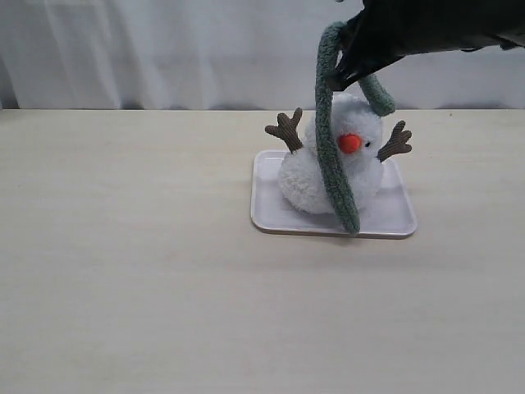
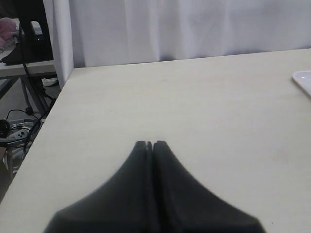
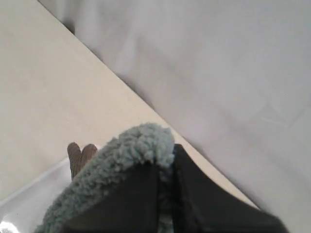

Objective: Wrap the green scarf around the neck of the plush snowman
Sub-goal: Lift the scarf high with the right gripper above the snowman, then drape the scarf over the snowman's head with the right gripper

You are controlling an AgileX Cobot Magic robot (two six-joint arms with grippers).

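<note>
The plush snowman (image 1: 308,176) sits on a white tray (image 1: 398,222), its orange nose facing front-right and its brown twig arms raised. My right gripper (image 1: 343,75) hangs just above the head, shut on the green scarf (image 1: 332,160). The long end of the scarf drops down the snowman's front to the tray. Its short end curls over the head's right side. In the right wrist view the scarf (image 3: 121,162) bulges over my right gripper (image 3: 165,162), with a twig arm (image 3: 80,158) beside it. The neck is partly covered by the hanging scarf. My left gripper (image 2: 149,144) is shut and empty over bare table.
A white curtain (image 1: 164,49) hangs behind the light wooden table (image 1: 123,271). In the left wrist view the table's edge (image 2: 48,111) shows, with cables and furniture on the floor beyond it, and a corner of the tray (image 2: 303,80) at the side.
</note>
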